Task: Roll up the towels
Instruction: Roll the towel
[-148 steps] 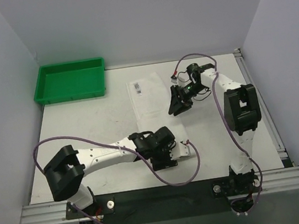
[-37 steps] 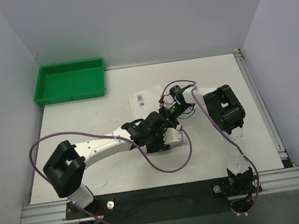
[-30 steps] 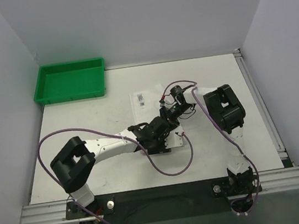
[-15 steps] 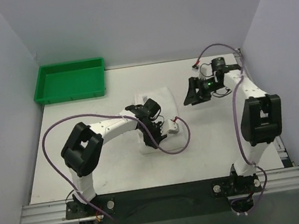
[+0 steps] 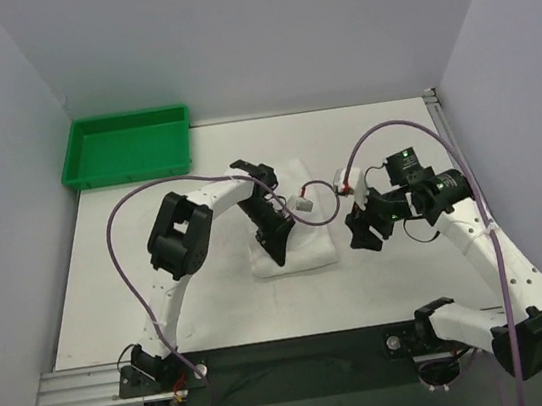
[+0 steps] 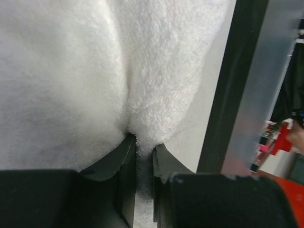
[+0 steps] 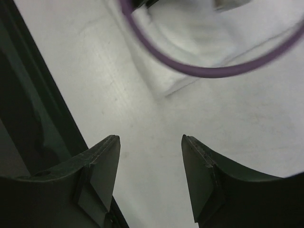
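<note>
A: Where's the towel (image 5: 310,249)?

B: Mid-table (image 5: 161,279), gathered into a compact white bundle, well away from the green tray (image 5: 127,147).

A: And the claws?

B: The left claw (image 6: 143,145) is narrowed almost to nothing, pinching a fold of terry at the bundle's near end. The right claw (image 7: 150,142) is about half open, empty, and hovers over bare table just beside the towel's corner.

A: Rolled, then?

B: Partly, I'd judge. The cloth is doubled up, but I can't make out a tight cylinder. Finishing the roll and tidying the ends seems left to do.
</note>
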`<state>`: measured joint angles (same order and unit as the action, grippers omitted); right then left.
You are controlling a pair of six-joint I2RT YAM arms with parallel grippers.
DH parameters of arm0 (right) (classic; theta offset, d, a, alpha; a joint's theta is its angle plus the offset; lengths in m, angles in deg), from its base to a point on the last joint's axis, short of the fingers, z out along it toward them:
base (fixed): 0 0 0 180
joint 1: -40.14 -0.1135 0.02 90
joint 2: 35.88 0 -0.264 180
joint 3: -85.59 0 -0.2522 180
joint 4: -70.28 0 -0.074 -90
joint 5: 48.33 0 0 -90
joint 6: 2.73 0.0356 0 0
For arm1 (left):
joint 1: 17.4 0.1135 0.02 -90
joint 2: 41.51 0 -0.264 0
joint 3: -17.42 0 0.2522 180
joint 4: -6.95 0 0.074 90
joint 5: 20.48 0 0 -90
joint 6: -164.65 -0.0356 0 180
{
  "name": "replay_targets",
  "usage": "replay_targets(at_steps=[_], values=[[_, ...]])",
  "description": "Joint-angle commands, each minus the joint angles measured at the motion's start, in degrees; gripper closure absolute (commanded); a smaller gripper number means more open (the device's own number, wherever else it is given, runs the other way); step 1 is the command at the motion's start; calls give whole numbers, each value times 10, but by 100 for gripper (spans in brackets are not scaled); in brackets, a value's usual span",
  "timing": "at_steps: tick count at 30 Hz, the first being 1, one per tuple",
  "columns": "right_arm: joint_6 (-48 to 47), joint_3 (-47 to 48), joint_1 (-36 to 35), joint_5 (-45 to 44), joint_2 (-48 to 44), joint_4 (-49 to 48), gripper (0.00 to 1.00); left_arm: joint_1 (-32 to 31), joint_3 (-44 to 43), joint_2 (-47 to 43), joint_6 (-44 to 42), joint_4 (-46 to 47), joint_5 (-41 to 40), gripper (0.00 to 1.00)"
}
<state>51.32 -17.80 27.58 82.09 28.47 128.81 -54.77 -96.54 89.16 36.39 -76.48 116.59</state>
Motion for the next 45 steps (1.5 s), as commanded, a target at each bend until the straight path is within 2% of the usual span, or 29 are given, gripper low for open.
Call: replay_targets(at_steps=[1, 4, 7, 9, 11, 19, 23, 24, 28, 29, 32, 33, 35, 39, 45], values=[[-71, -33, -102, -110, -19, 36, 45, 15, -44, 73, -16, -110, -8, 96], [-69, -27, -167, -152, 2, 13, 42, 31, -79, 102, -9, -124, -9, 96], [-58, -42, -253, -227, 49, -86, 36, 44, -99, 127, -8, -141, -14, 96], [-59, -48, -285, -272, 83, -126, 36, 51, -111, 140, -9, -152, -11, 96], [-59, -59, -312, -279, 120, -182, 35, 54, -118, 146, -10, -156, -22, 96], [-90, -110, -357, -330, 205, -338, 34, 61, -126, 163, -8, -162, -32, 96], [-97, -140, -360, -327, 246, -365, 45, 65, -119, 159, -4, -154, -30, 96], [-93, -145, -358, -325, 249, -365, 56, 67, -117, 158, -4, -154, -31, 96], [-44, -133, -339, -283, 269, -325, 74, 78, -92, 143, 1, -142, -29, 92], [-29, -124, -330, -248, 279, -312, 82, 82, -82, 138, 2, -134, -26, 92], [4, -81, -295, -167, 297, -246, 95, 88, -23, 101, 15, -98, -14, 89], [10, -70, -286, -145, 299, -221, 100, 91, -9, 91, 19, -88, -8, 85], [20, -36, -264, -93, 318, -195, 100, 99, 18, 66, 27, -66, 16, 82], [4, 53, -253, 27, 386, -42, 100, 133, 76, 40, 76, -35, 59, 73], [-20, 95, -251, 59, 442, 33, 100, 170, 101, 38, 85, -29, 94, 60]])
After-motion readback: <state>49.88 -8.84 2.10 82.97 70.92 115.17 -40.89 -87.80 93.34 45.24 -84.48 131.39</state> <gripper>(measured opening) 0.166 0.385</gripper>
